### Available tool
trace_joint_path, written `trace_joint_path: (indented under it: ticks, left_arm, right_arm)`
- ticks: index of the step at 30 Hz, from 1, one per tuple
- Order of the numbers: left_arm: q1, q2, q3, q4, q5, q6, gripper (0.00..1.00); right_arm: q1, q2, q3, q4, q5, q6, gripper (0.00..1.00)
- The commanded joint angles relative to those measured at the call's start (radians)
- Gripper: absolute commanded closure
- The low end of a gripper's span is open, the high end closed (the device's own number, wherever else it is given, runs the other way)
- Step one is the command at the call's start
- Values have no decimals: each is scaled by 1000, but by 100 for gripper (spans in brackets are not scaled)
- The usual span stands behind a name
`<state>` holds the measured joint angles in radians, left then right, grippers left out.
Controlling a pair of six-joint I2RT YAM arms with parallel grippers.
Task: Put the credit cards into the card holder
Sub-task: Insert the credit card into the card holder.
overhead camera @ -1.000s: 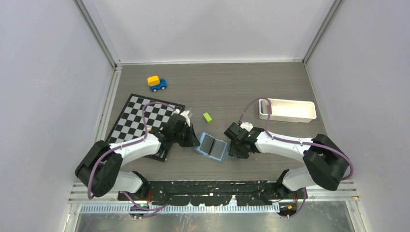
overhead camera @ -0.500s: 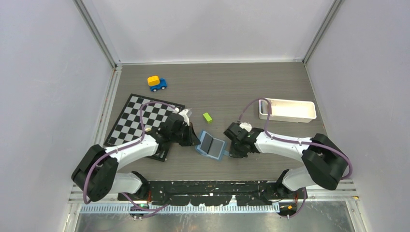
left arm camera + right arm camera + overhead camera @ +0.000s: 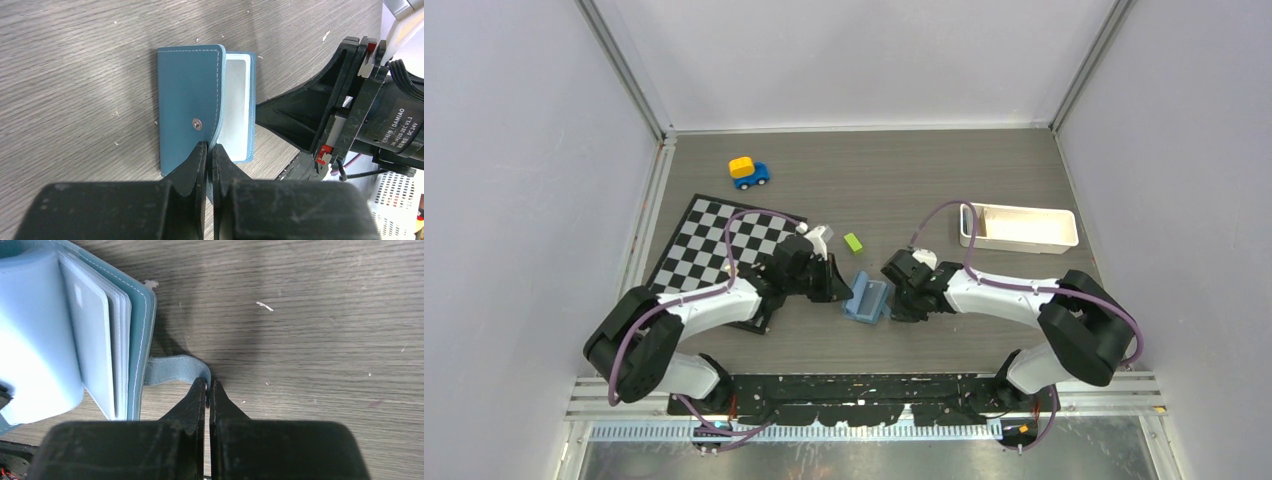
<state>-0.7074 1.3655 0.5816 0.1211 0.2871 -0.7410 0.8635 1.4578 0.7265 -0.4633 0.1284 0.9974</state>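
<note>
The left arm [image 3: 714,303] and the right arm [image 3: 1009,292] are built alike: smooth white shells on the long links, chunky matte-black housings at the shoulder joints [image 3: 639,345] and wrists, and a thin purple cable [image 3: 947,205] looping loose along each. The left gripper [image 3: 207,147] and the right gripper [image 3: 207,385] have plain black fingers that taper to narrow tips. Up close, the right arm's black cylindrical wrist motor [image 3: 395,120] bears white lettering, DAMIAO among it, with small red tabs [image 3: 324,152] on the black bracket beside it.
</note>
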Motion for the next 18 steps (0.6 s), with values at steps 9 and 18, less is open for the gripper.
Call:
trace_joint_path:
  ticks: [9,18]
  left_arm:
    - [-14,-67,30,-213,-215,36,100]
    - [-3,-92,46,-269,-256,38,100]
  right_arm:
    - [-2,-3,6,-20,50,-14,90]
    - [-75,-118,145,-222,136,-143,45]
